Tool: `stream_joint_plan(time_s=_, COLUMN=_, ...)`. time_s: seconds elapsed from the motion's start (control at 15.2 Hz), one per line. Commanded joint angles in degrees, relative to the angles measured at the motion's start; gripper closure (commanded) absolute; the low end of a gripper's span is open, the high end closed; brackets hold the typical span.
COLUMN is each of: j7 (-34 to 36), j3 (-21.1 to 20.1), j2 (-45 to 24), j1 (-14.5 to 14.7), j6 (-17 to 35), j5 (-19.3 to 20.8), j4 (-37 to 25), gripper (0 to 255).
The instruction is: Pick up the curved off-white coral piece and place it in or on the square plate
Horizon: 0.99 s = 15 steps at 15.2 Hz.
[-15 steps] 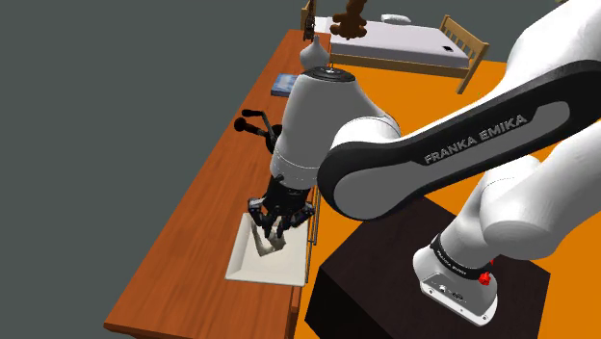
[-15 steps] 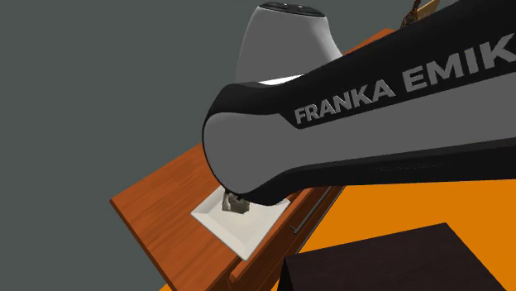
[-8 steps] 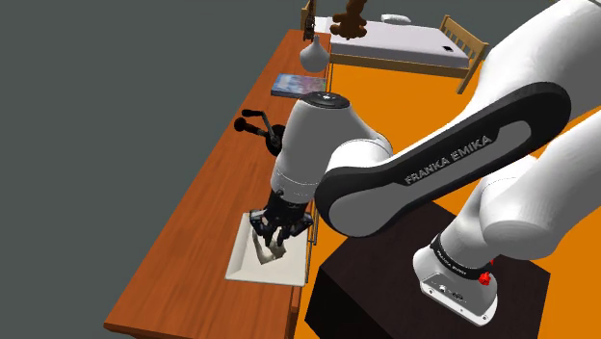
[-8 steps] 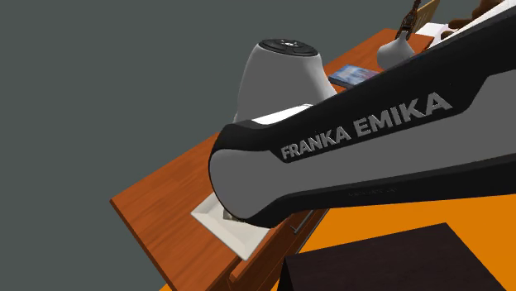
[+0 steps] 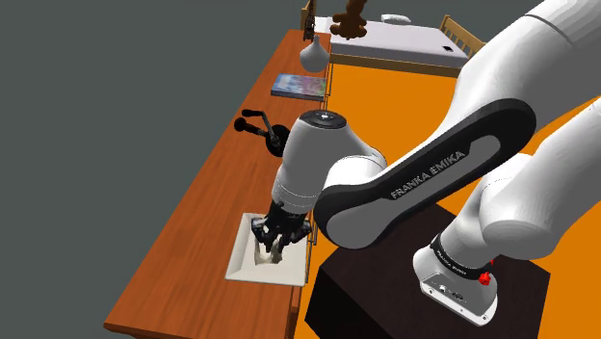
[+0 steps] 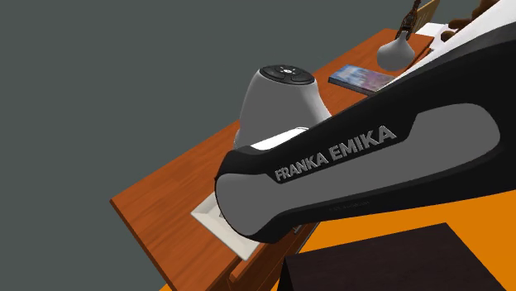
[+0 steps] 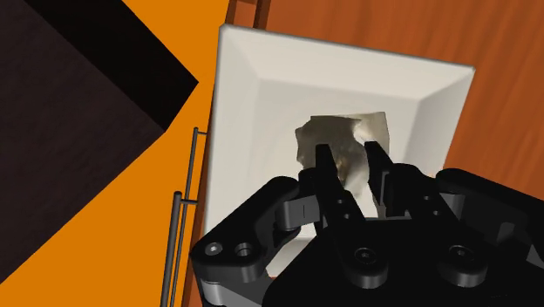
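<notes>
Coral piece (image 7: 336, 138) clasped in narrowly parted gripper (image 7: 347, 159) over square plate (image 7: 242, 105); likely rigid, light, brittle; grip mid-body

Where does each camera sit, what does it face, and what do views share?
Shoulder view: behind the stand, looking down the table; arm and end effector over the square plate.
Second exterior view: off the table's near corner, facing along it; forearm in front.
Wrist view: on the hand, looking down; end effector clasps the coral piece.
Shared: all show the square plate.
</notes>
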<state>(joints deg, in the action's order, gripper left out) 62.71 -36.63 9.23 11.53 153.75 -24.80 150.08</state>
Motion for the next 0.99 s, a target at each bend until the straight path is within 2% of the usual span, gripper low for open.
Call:
stream_joint_plan(time_s=0.0, j7=0.1, j3=-0.1, j2=-0.3, j1=0.0, j6=0.1, j5=0.2, j4=-0.1, gripper=255)
stream_joint_plan(time_s=0.2, j7=0.1, j3=-0.1, j2=-0.3, j1=-0.1, j6=0.1, j5=0.2, j4=-0.1, gripper=255)
stream_joint_plan(time_s=0.26, j7=0.1, j3=-0.1, j2=-0.3, j1=0.0, j6=0.2, j5=0.2, j4=-0.1, gripper=0)
stream_joint_plan(time_s=0.59, j7=0.1, j3=-0.1, j2=-0.3, j1=-0.1, j6=0.1, j5=0.2, j4=-0.1, gripper=0)
stream_joint_plan(time_s=0.86, j7=-2.0, j3=2.8, j2=8.9, j1=1.1, j6=-9.6, j5=-2.7, j4=-0.7, gripper=0)
stream_joint_plan(time_s=0.92, j7=-2.0, j3=2.9, j2=8.9, j1=1.2, j6=-9.6, j5=-2.7, j4=-0.7, gripper=0)
